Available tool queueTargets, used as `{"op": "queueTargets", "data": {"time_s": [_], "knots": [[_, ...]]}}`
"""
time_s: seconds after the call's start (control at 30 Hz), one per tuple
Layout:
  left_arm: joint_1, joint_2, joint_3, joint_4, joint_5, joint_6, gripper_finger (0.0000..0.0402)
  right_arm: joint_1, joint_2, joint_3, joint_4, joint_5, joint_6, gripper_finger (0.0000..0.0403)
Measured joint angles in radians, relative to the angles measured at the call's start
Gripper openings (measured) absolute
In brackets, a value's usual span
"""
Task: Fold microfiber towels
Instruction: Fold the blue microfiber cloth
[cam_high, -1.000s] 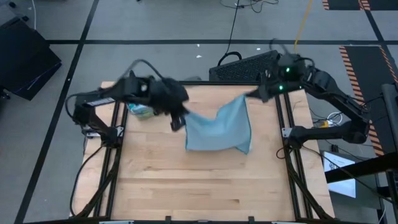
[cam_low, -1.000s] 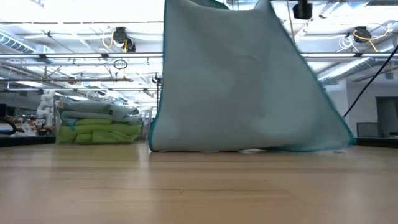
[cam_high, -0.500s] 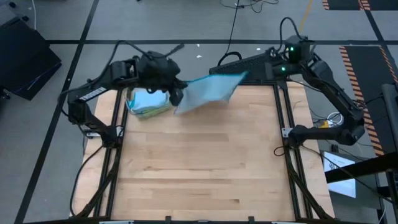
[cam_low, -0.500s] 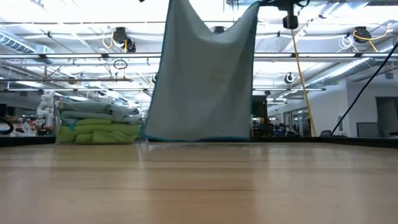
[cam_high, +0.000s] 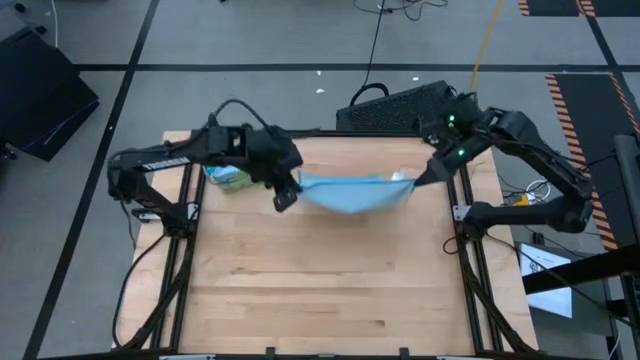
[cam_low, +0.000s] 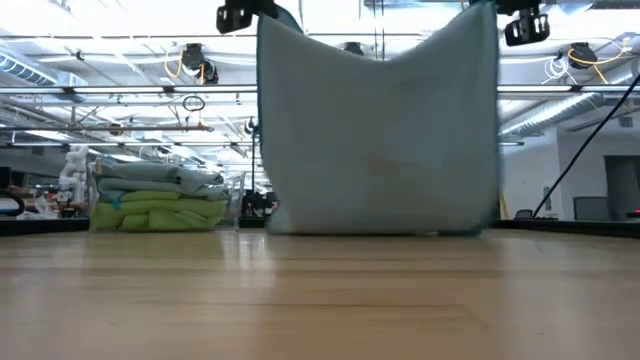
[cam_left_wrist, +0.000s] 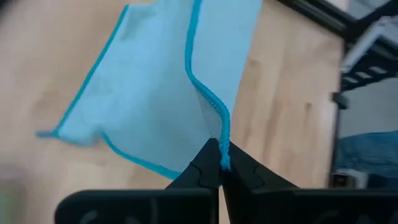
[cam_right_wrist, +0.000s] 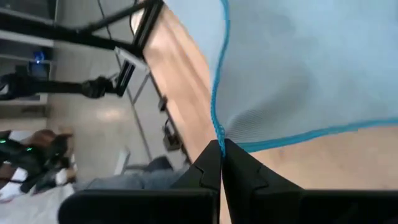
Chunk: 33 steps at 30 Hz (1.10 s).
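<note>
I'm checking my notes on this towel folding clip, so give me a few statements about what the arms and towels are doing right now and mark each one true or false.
1. Both grippers are shut on the same light blue towel. True: the left gripper and the right gripper each pinch a top corner.
2. The towel lies flat on the table. False: it hangs between the grippers, with its lower edge at the tabletop in the low view.
3. A stack of folded towels sits on the left arm's side. True.
4. That stack is all lime green. False: light blue towels lie on top of green ones.
5. The right gripper is open above the towel. False: it is shut on the towel's edge.
</note>
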<state>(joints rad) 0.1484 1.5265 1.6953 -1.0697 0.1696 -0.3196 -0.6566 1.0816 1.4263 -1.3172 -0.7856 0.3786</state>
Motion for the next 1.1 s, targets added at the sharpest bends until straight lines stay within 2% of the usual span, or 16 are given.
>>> {"op": "queueTargets", "data": {"time_s": [0.23, 0.33, 0.47, 0.73, 0.83, 1.0, 1.1], "knots": [[-0.079, 0.000, -0.130, 0.082, 0.086, -0.108, 0.0006, 0.190, -0.009, -0.076, 0.029, 0.003, 0.172, 0.0000], [-0.120, 0.000, -0.187, 0.120, 0.116, -0.144, 0.0009, 0.271, -0.008, -0.128, 0.054, 0.035, 0.237, 0.0000], [-0.165, 0.000, -0.285, 0.197, 0.131, -0.183, 0.0004, 0.360, -0.008, -0.251, 0.136, 0.056, 0.308, 0.0000], [-0.244, 0.000, -0.476, 0.451, 0.146, -0.314, 0.0004, 0.553, -0.008, -0.534, 0.304, 0.056, 0.398, 0.0000], [-0.257, 0.000, -0.499, 0.474, 0.124, -0.323, 0.0010, 0.575, -0.008, -0.622, 0.409, 0.058, 0.400, 0.0000], [-0.244, 0.000, -0.508, 0.459, -0.013, -0.318, 0.0005, 0.564, -0.008, -0.731, 0.596, 0.119, 0.427, 0.0000], [-0.227, 0.000, -0.508, 0.436, -0.001, -0.348, 0.0006, 0.557, -0.009, -0.757, 0.648, 0.111, 0.459, 0.0000]]}}
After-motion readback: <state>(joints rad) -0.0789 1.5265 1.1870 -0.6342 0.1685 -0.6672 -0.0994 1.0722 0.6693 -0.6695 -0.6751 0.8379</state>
